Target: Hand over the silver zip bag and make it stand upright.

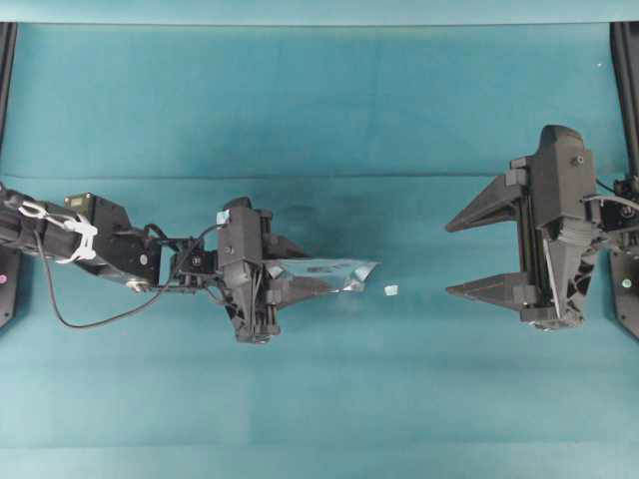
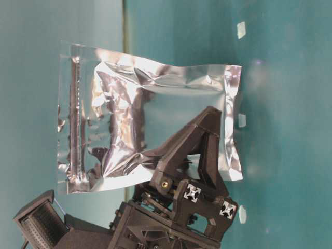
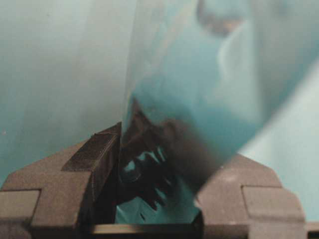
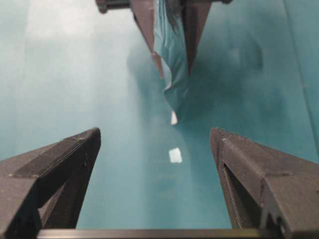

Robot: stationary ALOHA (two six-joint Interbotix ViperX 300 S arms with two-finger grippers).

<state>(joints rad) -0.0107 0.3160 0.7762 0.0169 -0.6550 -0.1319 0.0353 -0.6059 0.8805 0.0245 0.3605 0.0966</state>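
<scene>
The silver zip bag (image 1: 334,276) is crinkled shiny foil, held off the teal table, edge-on in the overhead view. My left gripper (image 1: 300,284) is shut on its left end; the bag sticks out to the right, towards my other arm. In the table-level view the bag (image 2: 129,129) shows its broad face, zip strip at the left. In the left wrist view the foil (image 3: 199,74) fills the space between the fingers. My right gripper (image 1: 467,257) is open and empty, well right of the bag. In the right wrist view the bag (image 4: 172,59) hangs ahead, between my left gripper's fingers.
A small pale speck (image 1: 391,289) lies on the teal table between the bag and my right gripper; it also shows in the right wrist view (image 4: 175,155). Black frame posts stand at the far left (image 1: 6,70) and far right (image 1: 627,70) edges.
</scene>
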